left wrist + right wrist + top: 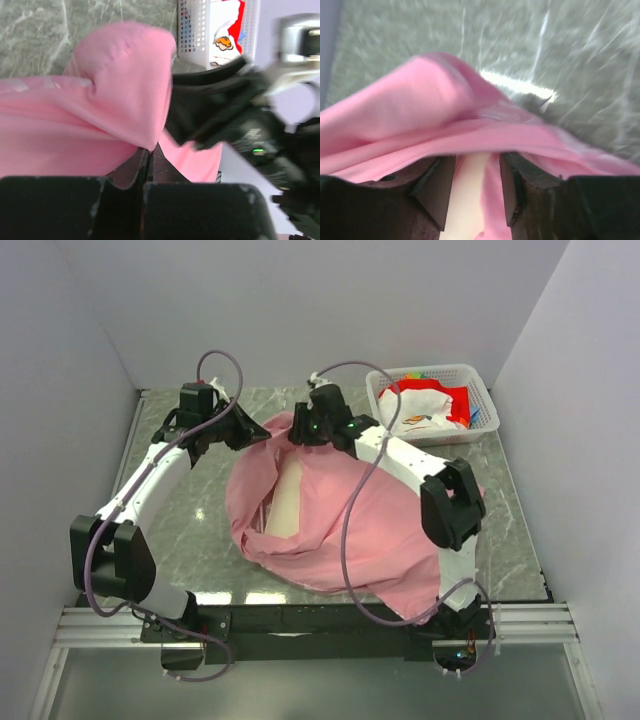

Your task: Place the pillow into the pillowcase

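pinching the pillowcase (115, 90) is left hand (149, 162); only wrist view shows right hand (476, 180) parted.

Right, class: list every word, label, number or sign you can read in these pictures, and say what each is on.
No text can be read.
Printed item in the white basket: cartoon picture, any lettering too small.
Faint mark on the black arm housing: too blurred.
Pillowcase and pillow: no print in view.
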`<state>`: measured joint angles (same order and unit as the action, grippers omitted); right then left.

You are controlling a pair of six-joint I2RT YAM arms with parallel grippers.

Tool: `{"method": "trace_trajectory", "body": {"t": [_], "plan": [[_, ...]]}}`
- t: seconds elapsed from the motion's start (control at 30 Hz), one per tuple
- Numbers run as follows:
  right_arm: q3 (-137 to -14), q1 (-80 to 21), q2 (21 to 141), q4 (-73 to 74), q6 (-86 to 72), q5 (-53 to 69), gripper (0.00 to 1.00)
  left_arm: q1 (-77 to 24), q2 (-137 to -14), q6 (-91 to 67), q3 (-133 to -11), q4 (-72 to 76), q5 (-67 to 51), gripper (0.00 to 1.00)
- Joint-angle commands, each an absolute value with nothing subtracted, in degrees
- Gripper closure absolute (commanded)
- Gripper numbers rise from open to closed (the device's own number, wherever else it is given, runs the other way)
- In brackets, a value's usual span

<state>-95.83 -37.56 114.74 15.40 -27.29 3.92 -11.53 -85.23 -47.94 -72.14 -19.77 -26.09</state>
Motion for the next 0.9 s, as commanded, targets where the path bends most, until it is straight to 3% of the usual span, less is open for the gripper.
{"method": "trace_trajectory", "body": {"t": [0.0, 0.1, 0.23, 0.43, 0.53, 0.57, 0.7, 0.77, 0.8, 0.83, 0.87], "plan": [[-90.99, -36.74, 103.64, 8.18, -29.53, 3.69, 0.44, -11.34, -85.87, -48.78, -74.88, -21.62, -27.60, 0.99], [-85.44, -36.65, 98.53, 7.12, -28.14, 1.42, 0.31, -11.34, -87.80, -48.34, -77.78, -21.45, -28.99, 0.99], [-87.61, -35.08, 101.85, 9.40, -23.83, 3.85, 0.25, -12.56, -92.62, -46.59, -84.44, -24.34, -30.24, 0.99], [-94.66, -30.15, 112.49, 10.37, -21.88, 18.68, 0.20, -14.33, -97.03, -45.52, -87.02, -26.73, -30.85, 0.99], [-96.93, -30.06, 116.18, 10.63, -22.32, 20.47, 0.21, -14.41, -98.25, -46.14, -85.70, -25.32, -33.22, 0.97], [-99.73, -29.80, 118.37, 12.72, -22.06, 20.65, 0.23, -14.33, -98.44, -45.97, -85.43, -25.05, -34.35, 0.96], [-104.67, -26.99, 120.76, 15.20, -24.16, 20.92, 0.70, -14.33, -97.21, -44.65, -83.59, -24.69, -35.86, 0.84], [-108.18, -25.32, 121.55, 17.22, -24.78, 21.01, 0.83, -14.24, -95.54, -42.98, -82.45, -25.66, -35.77, 0.75], [-109.76, -23.92, 121.99, 18.44, -25.39, 20.22, 0.94, -14.06, -95.10, -42.37, -81.40, -26.19, -34.81, 0.73], [-111.43, -23.04, 122.43, 19.85, -25.57, 19.43, 0.99, -13.80, -93.97, -42.28, -80.52, -26.28, -34.28, 0.71], [-113.97, -22.68, 122.61, 21.95, -25.58, 18.64, 1.00, -13.45, -93.26, -42.10, -79.55, -26.11, -33.93, 0.59]]}}
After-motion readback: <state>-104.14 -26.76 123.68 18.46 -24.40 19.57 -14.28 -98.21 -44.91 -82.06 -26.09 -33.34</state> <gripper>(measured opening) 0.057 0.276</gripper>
